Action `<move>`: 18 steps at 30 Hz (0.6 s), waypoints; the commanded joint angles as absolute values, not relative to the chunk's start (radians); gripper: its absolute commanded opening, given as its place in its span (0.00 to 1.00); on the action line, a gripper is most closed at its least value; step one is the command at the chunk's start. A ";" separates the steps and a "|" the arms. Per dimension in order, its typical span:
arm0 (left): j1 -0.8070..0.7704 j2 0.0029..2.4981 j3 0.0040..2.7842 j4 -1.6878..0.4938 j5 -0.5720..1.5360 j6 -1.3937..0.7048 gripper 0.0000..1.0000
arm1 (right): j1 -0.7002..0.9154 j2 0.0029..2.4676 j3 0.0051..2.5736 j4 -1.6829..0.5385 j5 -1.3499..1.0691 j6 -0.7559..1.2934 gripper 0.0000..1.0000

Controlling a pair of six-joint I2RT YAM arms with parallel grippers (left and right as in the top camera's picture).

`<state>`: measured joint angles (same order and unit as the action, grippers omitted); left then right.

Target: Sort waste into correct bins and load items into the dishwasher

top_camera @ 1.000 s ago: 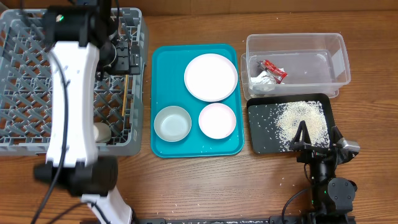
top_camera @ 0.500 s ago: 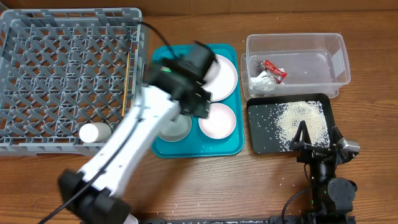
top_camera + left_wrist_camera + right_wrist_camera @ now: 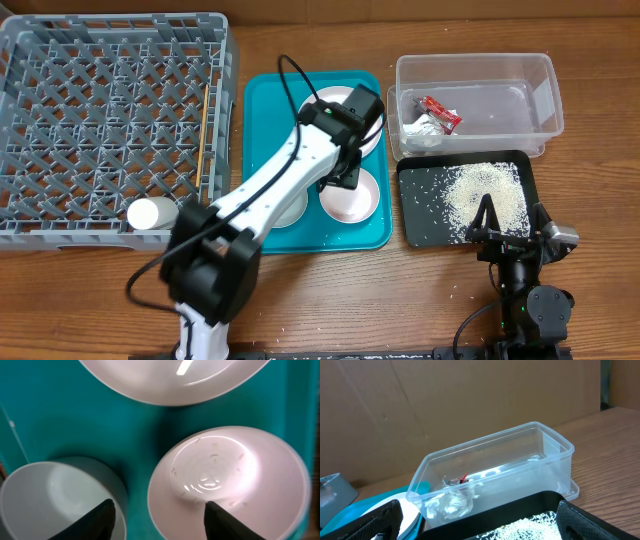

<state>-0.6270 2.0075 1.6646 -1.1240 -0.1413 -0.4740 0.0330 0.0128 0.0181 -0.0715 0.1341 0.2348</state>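
My left gripper (image 3: 345,172) hangs low over the teal tray (image 3: 265,110). It is open, its jaws astride the left rim of the pale pink bowl (image 3: 235,475): one finger stands inside that bowl, the other over the grey-blue bowl (image 3: 55,495). The white plate (image 3: 170,380) lies just beyond. In the dish rack (image 3: 100,100) lie a white cup (image 3: 152,213) and a chopstick (image 3: 205,130). The clear tub (image 3: 475,62) holds the red wrapper (image 3: 440,112) and paper scrap (image 3: 422,128). Rice (image 3: 487,195) lies in the black tray (image 3: 410,200). My right gripper (image 3: 512,225) rests open there.
The left arm crosses the teal tray diagonally and hides part of the plate (image 3: 318,100) and the grey-blue bowl (image 3: 290,210). A few rice grains are scattered in the pink bowl. A cardboard wall stands behind the tub (image 3: 520,460).
The left arm has swung from the dish rack across to the teal tray and come down over the pink bowl's rim, its jaws narrowing. The right arm has not moved.
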 commanded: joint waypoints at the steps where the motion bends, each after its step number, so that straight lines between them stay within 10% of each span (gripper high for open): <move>1: -0.620 2.088 1.661 -1.121 -0.111 -0.460 0.48 | 0.028 0.003 0.008 -0.067 0.133 0.236 1.00; 8: -0.620 2.159 1.662 -1.122 -0.110 -0.448 0.04 | 0.028 0.003 0.008 -0.067 0.133 0.236 1.00; 18: -0.540 2.085 1.845 -1.310 -0.089 -0.448 0.04 | 0.028 0.003 0.008 -0.067 0.133 0.236 1.00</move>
<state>-0.5983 2.1365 1.7386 -1.2377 -0.0631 -0.4564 0.0330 0.0128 0.0185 -0.0723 0.1341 0.2356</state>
